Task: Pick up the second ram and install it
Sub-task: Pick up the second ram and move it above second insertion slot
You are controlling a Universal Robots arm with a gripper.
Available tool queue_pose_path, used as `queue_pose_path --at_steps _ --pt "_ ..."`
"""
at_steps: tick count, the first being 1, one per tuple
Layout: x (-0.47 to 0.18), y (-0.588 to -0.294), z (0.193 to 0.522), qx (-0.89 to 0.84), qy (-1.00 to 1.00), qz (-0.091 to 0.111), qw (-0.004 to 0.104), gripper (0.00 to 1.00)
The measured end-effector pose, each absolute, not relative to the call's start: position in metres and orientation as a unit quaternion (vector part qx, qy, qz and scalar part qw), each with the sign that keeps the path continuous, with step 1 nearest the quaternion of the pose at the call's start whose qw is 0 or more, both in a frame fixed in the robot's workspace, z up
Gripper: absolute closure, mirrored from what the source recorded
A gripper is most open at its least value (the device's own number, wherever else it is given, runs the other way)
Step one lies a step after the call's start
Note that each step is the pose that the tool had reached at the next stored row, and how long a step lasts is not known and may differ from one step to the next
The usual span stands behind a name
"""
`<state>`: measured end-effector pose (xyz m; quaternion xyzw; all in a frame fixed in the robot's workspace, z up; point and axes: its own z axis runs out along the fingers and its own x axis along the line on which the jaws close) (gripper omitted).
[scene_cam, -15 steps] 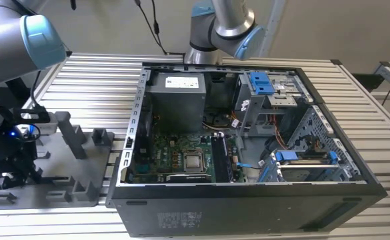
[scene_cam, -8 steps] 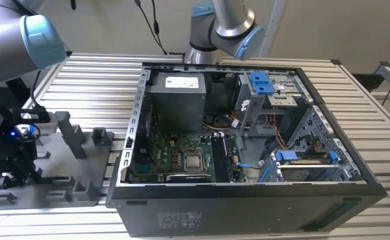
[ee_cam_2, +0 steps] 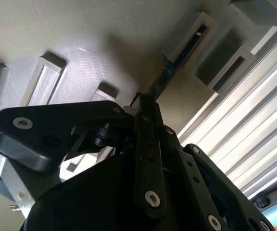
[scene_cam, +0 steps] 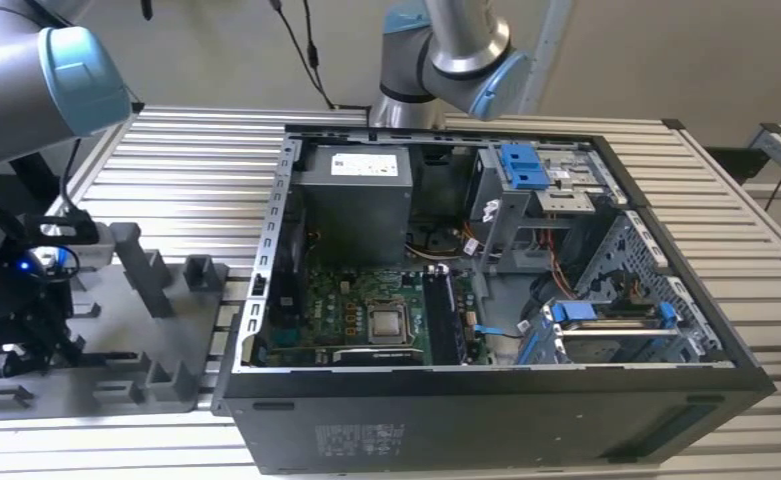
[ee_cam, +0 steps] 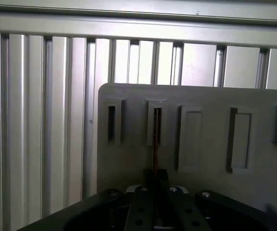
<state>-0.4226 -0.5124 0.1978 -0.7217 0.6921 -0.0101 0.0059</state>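
So the gripper (ee_cam_2: 145,103) is pinched down narrow, with its fingers clamped on one end of the second ram (ee_cam_2: 163,79). In both wrist views the stick runs straight out from between the fingertips to a slotted block (ee_cam_2: 189,45) on the grey tray (ee_cam: 206,96). The far end of the stick sits right at the mouth of that slot. I can't tell if it's seated in there or just clear of it.

For room, another slotted block (ee_cam: 111,122) stands just beside the one with the ram, and two plain raised blocks (ee_cam: 191,137) sit on its other side, so it's a fairly tight row. The tray's edge runs near those blocks, and past it is the ribbed metal surface (ee_cam: 42,120).

In the exterior view the tray is on the exterior view's left, just beside the wall of the open computer case (scene_cam: 497,420), whose open side faces up.

The hard bits: the gripper's own body hides the held end of the ram. In the first wrist view the stick is edge-on, so it's just a thin line. In the exterior view the gripper is a dark lump low over the tray, and the ram is just a thin dark bar sticking out to the right of it.
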Motion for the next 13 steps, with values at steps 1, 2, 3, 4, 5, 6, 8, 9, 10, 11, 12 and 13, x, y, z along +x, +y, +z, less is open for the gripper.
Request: queue_pose_path --at_steps 1,2,3,4,5,6,8,9,10,11,12,13 --pt "-0.423 -0.512 0.198 -0.722 0.692 -0.01 0.006 0.86" --pt "-0.423 -0.512 0.199 -0.722 0.692 -0.01 0.006 0.86" --pt "-0.423 -0.512 0.201 -0.722 0.692 -0.01 0.006 0.86" --pt "-0.423 -0.512 0.202 -0.722 0.692 -0.01 0.006 0.86" --pt "-0.423 -0.512 0.203 -0.722 0.692 -0.01 0.006 0.86" --pt "-0.423 -0.512 0.205 -0.722 0.692 -0.01 0.006 0.86" --pt "-0.423 -0.512 0.208 -0.722 0.692 -0.01 0.006 0.86" --pt "-0.423 -0.512 0.21 -0.722 0.692 -0.01 0.006 0.86" --pt "-0.423 -0.512 0.212 -0.722 0.692 -0.01 0.006 0.86" --pt "-0.423 -0.512 0.213 -0.722 0.692 -0.01 0.006 0.86" --pt "-0.423 -0.512 0.215 -0.722 0.692 -0.01 0.006 0.86" --pt "-0.423 -0.512 0.216 -0.722 0.692 -0.01 0.006 0.86"
